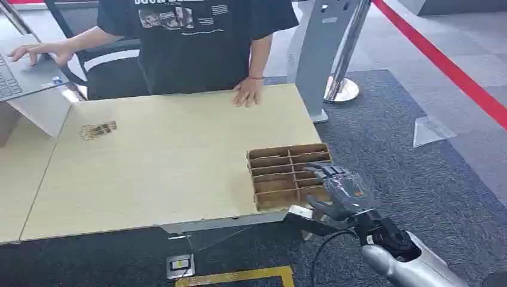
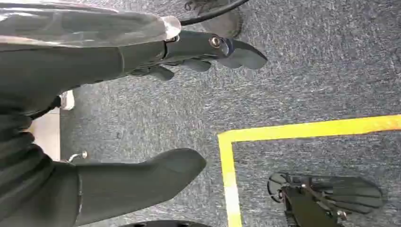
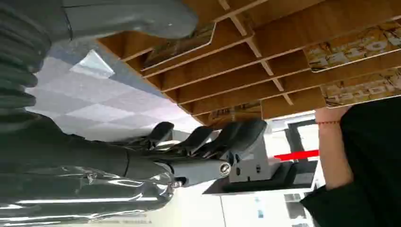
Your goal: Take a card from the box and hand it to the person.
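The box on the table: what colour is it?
Brown, like cardboard; the box shows best in the head view.

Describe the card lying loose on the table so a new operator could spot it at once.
Start at the pale wooden table with the person standing at its far side. The partitioned brown box sits at the near right corner, under the right hand. The loose card lies flat on the far left of the tabletop, alone, well apart from the box.
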Controlling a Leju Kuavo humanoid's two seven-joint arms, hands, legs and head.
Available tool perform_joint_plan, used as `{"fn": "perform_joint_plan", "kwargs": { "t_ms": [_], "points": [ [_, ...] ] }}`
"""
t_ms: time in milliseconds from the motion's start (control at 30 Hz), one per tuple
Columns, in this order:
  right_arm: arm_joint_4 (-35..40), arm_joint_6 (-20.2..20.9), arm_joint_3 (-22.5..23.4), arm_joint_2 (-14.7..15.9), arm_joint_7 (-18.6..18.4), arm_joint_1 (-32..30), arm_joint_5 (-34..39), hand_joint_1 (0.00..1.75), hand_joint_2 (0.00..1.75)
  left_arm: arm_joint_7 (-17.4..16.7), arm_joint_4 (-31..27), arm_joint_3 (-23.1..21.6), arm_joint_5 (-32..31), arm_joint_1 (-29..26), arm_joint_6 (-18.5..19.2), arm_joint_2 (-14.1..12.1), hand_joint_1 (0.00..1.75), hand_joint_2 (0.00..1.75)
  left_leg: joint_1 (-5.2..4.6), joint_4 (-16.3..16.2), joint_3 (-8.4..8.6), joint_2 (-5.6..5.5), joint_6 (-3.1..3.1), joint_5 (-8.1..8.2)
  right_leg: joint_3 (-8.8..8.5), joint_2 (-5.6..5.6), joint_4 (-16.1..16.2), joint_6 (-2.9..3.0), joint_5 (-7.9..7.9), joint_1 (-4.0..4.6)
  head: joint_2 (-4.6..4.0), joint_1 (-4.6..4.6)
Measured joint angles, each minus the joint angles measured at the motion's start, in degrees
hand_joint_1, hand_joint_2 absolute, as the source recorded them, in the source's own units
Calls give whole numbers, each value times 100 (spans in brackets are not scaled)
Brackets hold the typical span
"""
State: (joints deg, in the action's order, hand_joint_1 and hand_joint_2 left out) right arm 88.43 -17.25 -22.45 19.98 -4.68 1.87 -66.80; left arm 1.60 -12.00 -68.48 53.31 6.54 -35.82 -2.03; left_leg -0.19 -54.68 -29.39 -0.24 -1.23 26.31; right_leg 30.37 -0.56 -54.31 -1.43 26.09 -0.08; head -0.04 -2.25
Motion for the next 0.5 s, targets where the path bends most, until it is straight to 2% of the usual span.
{"fn": "perform_joint_plan", "kwargs": {
  "t_ms": [133, 233, 267, 433, 500],
  "points": [
    [-94, -55, -35, -2, 9, 21, 26, 56, 175, 0, 0, 0, 0, 0, 0, 0, 0, 175, 0, 0, 0, 0, 0, 0, -1, 0, 0, 0, 0, 0, 0, -2],
    [-166, -70, -61, -4, 9, 37, 46, 61, 175, 0, 0, 0, 0, 0, 0, 0, 0, 175, 0, 0, 0, 0, 0, 0, 0, 0, 0, 0, 0, 0, 0, -2],
    [-186, -74, -72, -4, 9, 41, 50, 70, 175, 0, 0, 0, 0, 0, -2, 0, 0, 175, 0, 0, 1, 0, 0, 0, -1, 0, 0, 0, 0, 0, 2, 0],
    [-271, -79, -105, -7, 9, 65, 61, 68, 175, 0, 0, 0, 0, -1, -2, 0, 0, 175, 0, 0, 0, 0, 0, 0, 0, 0, 0, 0, 0, 0, 0, -2],
    [-304, -90, -118, -7, 13, 76, 85, 73, 175, 0, 0, 0, 0, 0, -2, 0, 0, 175, 0, 0, 1, 0, 0, 0, 0, 1, 0, 0, 0, 0, 0, -2]
  ]
}}
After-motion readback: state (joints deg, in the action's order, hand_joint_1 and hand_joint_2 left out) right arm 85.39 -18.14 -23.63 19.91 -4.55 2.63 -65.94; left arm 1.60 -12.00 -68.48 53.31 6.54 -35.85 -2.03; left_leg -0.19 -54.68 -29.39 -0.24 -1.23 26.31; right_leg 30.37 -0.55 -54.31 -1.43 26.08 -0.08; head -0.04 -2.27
